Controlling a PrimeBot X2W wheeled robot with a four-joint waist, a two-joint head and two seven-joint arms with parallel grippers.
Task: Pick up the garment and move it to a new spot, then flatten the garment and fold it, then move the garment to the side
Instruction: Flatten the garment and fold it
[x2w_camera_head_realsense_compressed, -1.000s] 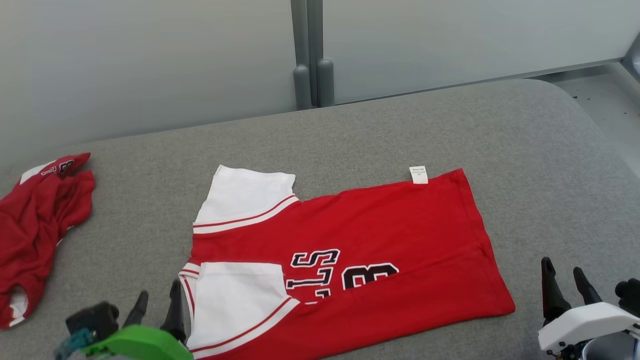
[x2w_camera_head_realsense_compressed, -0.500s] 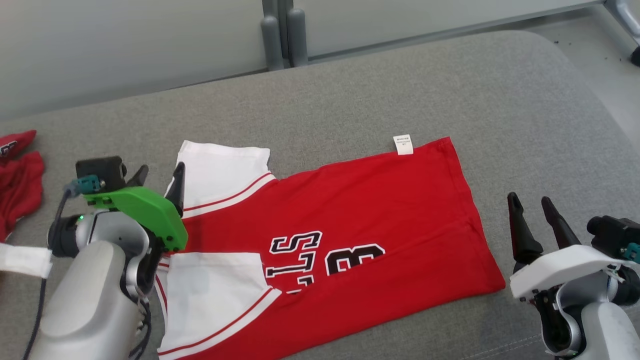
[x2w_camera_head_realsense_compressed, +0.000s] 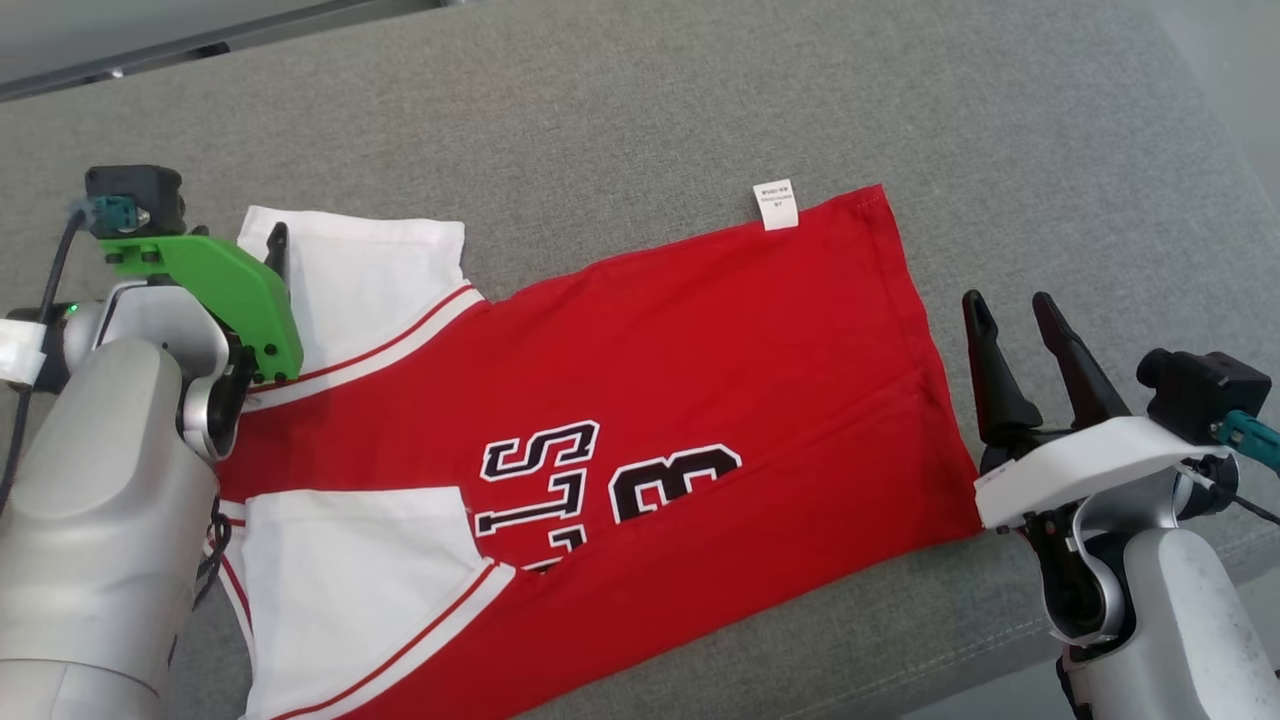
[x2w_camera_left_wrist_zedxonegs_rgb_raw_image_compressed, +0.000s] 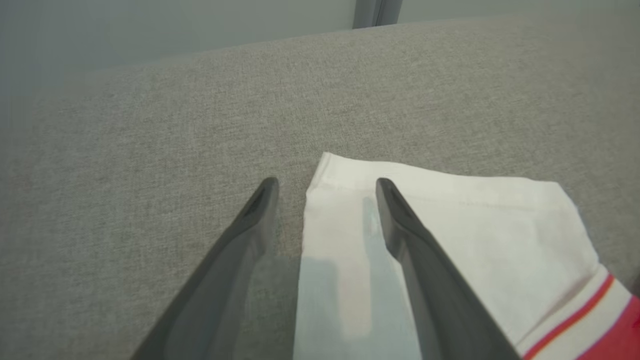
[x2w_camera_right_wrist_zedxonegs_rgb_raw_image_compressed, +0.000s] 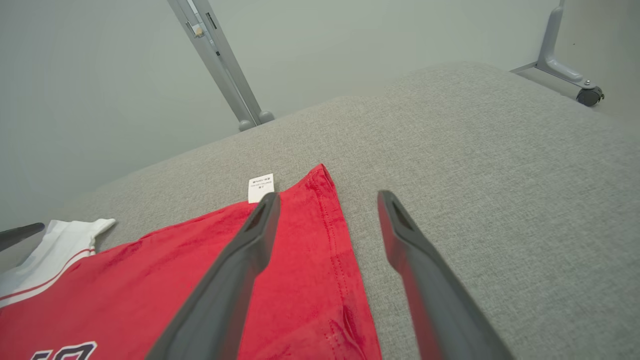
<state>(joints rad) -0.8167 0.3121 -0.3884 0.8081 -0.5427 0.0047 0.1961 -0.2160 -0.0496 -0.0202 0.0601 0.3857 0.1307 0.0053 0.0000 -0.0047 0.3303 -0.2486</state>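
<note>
Two robot arms are seen reaching forward over a grey padded tabletop (x2w_camera_head_realsense_compressed: 650, 90), on which a red jersey (x2w_camera_head_realsense_compressed: 700, 350) lies partly folded, its black-and-white lettering facing up. The left hand (x2w_camera_left_wrist_zedxonegs_rgb_raw_image_compressed: 326, 184), carried behind a green mount (x2w_camera_head_realsense_compressed: 220, 285), is poised at the far-left white sleeve (x2w_camera_head_realsense_compressed: 370, 270). The right hand (x2w_camera_head_realsense_compressed: 1007, 302) is held just beside the jersey's right hem.

From the left wrist, the sleeve's outer edge is shown lying between the spread fingers, one over bare cloth-covered tabletop, the other over white fabric. From the right wrist, the hem is framed the same way, with a white label (x2w_camera_right_wrist_zedxonegs_rgb_raw_image_compressed: 261, 187) at the far edge, a partition post (x2w_camera_right_wrist_zedxonegs_rgb_raw_image_compressed: 220, 65) and a castor (x2w_camera_right_wrist_zedxonegs_rgb_raw_image_compressed: 590, 95) beyond.

Both hands are held wide apart and nothing is gripped; whether the fabric is touched cannot be told.
</note>
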